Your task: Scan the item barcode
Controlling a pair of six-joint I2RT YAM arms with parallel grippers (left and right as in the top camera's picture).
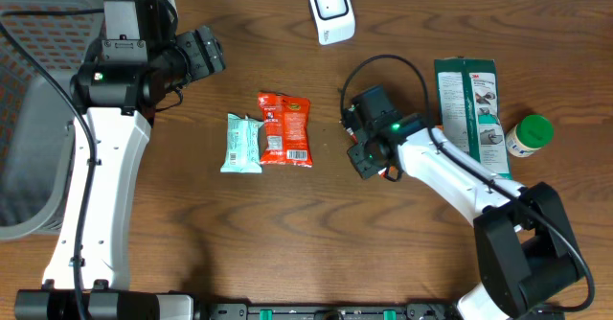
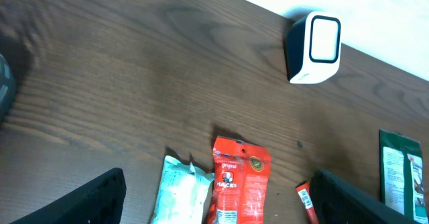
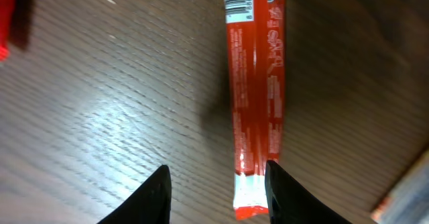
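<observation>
Red stick packet point(image 3: 258, 103) on wooden desk point(image 3: 100, 83) | right fingers point(image 3: 276, 194) half-open astride its end, one touching, not clamped | left fingers point(image 1: 206, 52) wide, empty | scanner point(image 1: 330, 11) at 12 o'clock

**A robot lab bench laid out like a shop checkout**

Two white robot arms, the left arm point(image 1: 96, 195) and the right arm point(image 1: 460, 181), rise from bases at the near edge of a wood-grain bench point(image 1: 287, 243). A black cable point(image 1: 383, 63) loops over the wood. A white barcode scanner point(image 1: 330, 11) sits at the far edge, with a red snack packet point(image 1: 284, 128), a green retail pack point(image 1: 471, 104) and a green-capped bottle point(image 1: 530, 134) laid out. A grey plastic basket point(image 1: 29, 119) stands at the left
</observation>
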